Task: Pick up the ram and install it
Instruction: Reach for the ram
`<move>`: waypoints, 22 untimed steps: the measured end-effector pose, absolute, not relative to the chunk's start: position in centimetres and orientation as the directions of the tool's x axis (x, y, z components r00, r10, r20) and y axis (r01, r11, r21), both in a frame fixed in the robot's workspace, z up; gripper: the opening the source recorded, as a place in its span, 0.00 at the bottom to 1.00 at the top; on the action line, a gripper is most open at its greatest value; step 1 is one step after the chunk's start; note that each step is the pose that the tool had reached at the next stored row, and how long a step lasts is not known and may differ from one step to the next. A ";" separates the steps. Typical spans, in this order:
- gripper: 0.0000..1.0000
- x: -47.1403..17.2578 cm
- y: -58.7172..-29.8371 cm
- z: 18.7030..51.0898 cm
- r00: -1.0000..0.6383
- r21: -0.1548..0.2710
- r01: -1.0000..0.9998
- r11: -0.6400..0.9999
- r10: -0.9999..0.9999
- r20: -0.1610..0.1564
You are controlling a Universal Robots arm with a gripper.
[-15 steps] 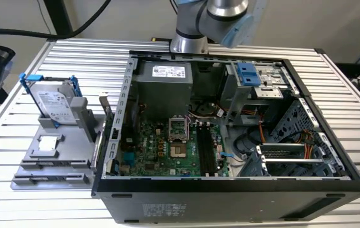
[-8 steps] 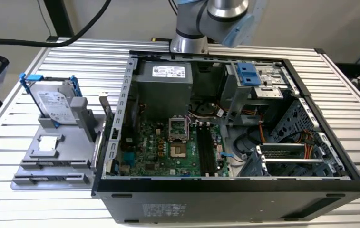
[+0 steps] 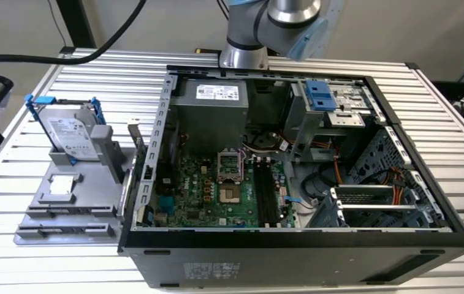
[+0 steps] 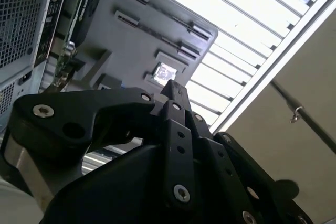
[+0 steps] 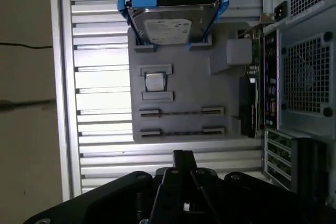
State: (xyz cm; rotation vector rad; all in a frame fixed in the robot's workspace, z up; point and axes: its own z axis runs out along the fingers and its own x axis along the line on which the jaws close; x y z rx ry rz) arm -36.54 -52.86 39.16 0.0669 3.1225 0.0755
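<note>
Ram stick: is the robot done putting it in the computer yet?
Not yet. Done: the computer case lies open, and the two long grooves on the grey holder still hold ram sticks. In hand: the gripper hangs shut near that holder, carrying nothing. Left: the ram still has to go into the black slots.

Open tower case (image 3: 297, 254) lay on its side on slatted metal counter (image 3: 19, 269), with green motherboard (image 3: 203, 190) and grey power supply (image 3: 211, 116) exposed inside. Grey holder tray (image 3: 92, 193) sat just beside the case. It carried silver hard drive (image 3: 72, 135), upright in blue bracket (image 3: 34, 105), and small square chip (image 3: 62, 185).
</note>
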 end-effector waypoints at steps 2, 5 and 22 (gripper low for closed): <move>0.00 -36.5 -52.9 39.1 -0.999 0.049 0.027 0.998 0.028 -0.017; 0.00 -36.3 -52.9 39.2 -1.000 0.049 0.005 0.999 0.005 -0.016; 0.00 -35.3 -55.1 39.1 -1.000 0.049 -0.020 0.999 -0.019 -0.011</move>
